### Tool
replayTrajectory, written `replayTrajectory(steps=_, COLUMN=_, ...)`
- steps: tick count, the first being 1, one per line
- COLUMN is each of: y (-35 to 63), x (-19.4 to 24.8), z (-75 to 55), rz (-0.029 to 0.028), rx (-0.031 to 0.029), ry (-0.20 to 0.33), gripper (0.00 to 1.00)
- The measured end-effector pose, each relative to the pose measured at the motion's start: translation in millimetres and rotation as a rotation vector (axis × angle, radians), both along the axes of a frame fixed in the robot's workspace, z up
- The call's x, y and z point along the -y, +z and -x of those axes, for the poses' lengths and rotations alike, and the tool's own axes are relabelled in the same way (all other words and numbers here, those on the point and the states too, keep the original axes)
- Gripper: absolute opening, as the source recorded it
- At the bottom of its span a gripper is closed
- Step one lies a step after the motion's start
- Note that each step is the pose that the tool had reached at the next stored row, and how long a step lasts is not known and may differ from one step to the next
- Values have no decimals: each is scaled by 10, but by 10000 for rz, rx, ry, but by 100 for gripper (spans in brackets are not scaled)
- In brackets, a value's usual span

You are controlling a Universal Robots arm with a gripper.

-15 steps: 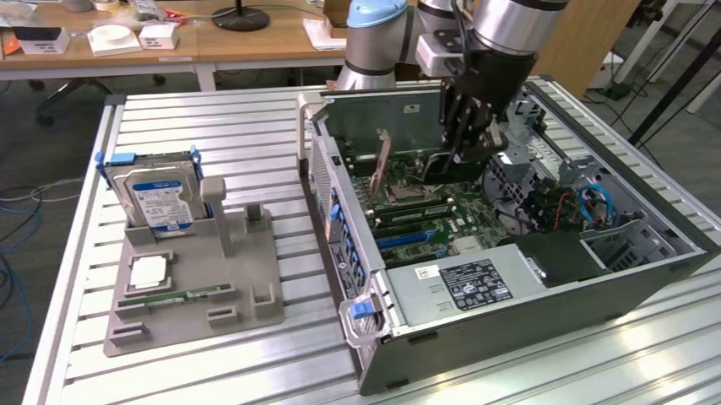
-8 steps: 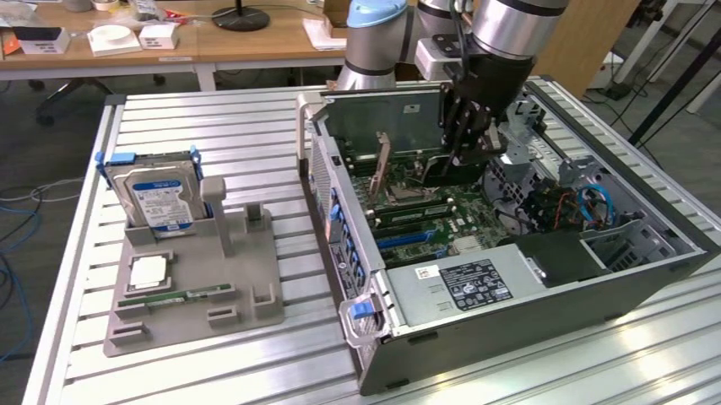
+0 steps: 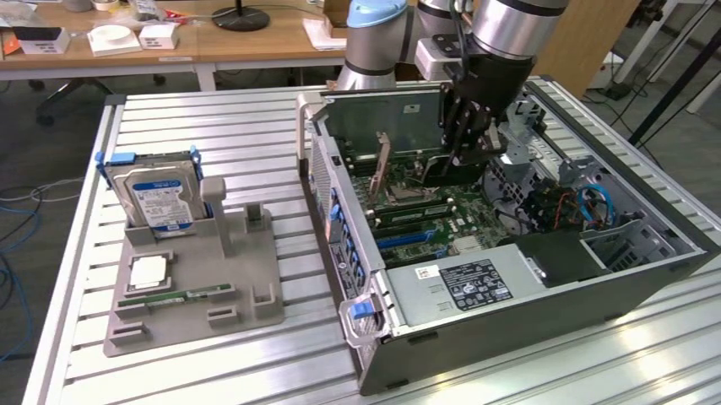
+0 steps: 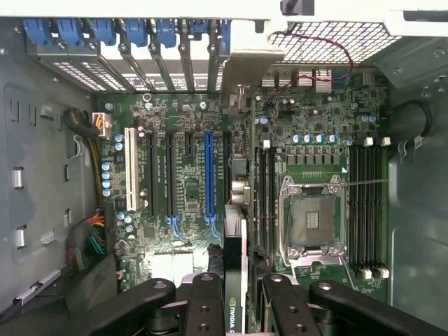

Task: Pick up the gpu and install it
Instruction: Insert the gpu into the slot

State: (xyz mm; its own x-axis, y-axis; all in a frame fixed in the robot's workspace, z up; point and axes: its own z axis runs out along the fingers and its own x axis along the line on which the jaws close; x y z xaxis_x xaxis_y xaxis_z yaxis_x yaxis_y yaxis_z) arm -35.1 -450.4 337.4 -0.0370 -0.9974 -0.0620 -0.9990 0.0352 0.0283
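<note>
Your gripper (image 4: pixel 236 297) is partly closed on the gpu (image 4: pixel 235 231), held edge-on inside the open computer case (image 3: pixel 631 278) — above the motherboard (image 4: pixel 189 210) beside the blue slot (image 4: pixel 208 175). Risk: a tilted card misses its slot — striking neighbouring parts.

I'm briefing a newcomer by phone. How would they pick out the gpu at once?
Find the open computer case on the slatted table. Inside it, follow the black end effector down. The gpu is the thin card it grips, upright over the motherboard, unlike the memory sticks seated in their slots.
</note>
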Motion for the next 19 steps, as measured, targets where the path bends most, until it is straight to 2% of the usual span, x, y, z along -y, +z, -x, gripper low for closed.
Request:
replayTrajectory(steps=3, y=-1, x=0, z=0, rz=0, rx=4, ry=0, gripper=26)
replayTrajectory(steps=4, y=-5, x=0, z=2, rz=0, rx=59, ry=-1, gripper=26)
replayTrajectory(steps=6, y=-14, x=1, z=4, rz=-3, rx=236, ry=0, gripper=26)
replayTrajectory(steps=7, y=-26, x=1, z=4, rz=-2, rx=271, ry=0, gripper=26)
replayTrajectory(steps=9, y=-62, x=4, z=14, rz=-1, rx=277, ry=0, gripper=26)
replayTrajectory(steps=10, y=-79, x=19, z=14, rz=1, rx=277, ry=2, gripper=26)
replayTrajectory(steps=16, y=-184, x=179, z=25, rz=0, rx=279, ry=9, gripper=26)
replayTrajectory(steps=19, y=-238, x=203, z=73, rz=-1, rx=280, ry=9, gripper=26)
